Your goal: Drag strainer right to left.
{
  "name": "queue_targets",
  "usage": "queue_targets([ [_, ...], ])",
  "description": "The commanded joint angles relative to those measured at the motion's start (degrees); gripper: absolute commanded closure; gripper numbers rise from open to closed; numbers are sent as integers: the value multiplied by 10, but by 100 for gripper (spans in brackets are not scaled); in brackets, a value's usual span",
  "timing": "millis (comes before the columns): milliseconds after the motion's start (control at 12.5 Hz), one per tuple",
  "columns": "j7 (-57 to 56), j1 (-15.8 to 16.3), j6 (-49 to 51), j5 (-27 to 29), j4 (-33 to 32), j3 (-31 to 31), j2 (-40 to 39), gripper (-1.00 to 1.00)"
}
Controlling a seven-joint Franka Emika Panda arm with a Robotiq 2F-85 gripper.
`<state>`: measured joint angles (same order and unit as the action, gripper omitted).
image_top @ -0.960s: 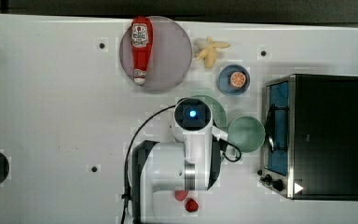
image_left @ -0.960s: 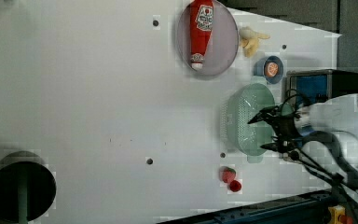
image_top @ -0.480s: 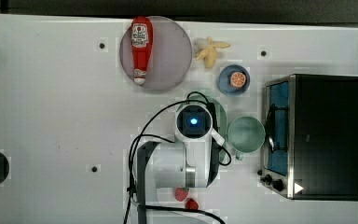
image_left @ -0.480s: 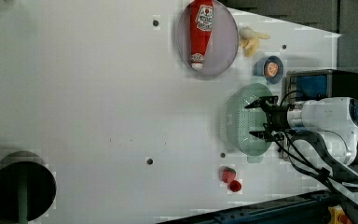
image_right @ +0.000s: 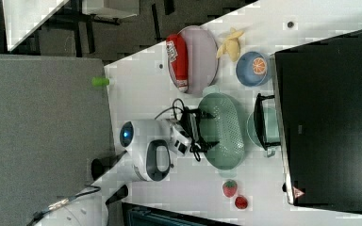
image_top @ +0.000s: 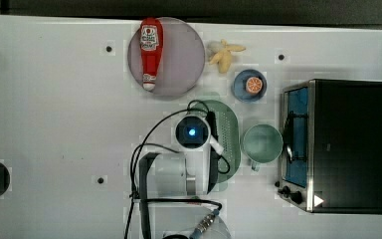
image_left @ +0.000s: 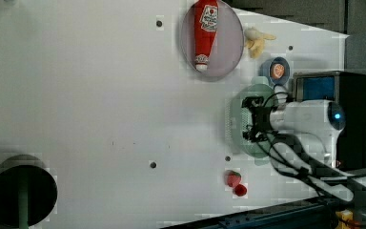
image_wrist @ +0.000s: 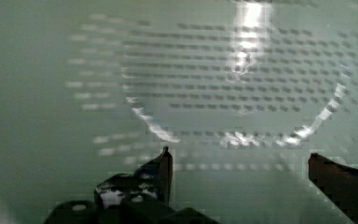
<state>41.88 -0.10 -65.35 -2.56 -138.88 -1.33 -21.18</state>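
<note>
Spread wide over the perforated bottom of the strainer (image_wrist: 223,74) (fingers apart, clamped on nothing), pincer (image_wrist: 240,161); strainer lying on the white surface (image_top: 54,124) just beside the mint cup (image_top: 262,143).
</note>
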Motion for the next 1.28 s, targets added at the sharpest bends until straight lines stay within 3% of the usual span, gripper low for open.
queue_targets([
  [80, 76, 23, 9, 0, -8, -10, 9, -100],
  [720, 146, 91, 12, 32, 3, -52, 1, -100],
  [1280, 176, 165, 26, 102, 70, -70, -43, -100],
])
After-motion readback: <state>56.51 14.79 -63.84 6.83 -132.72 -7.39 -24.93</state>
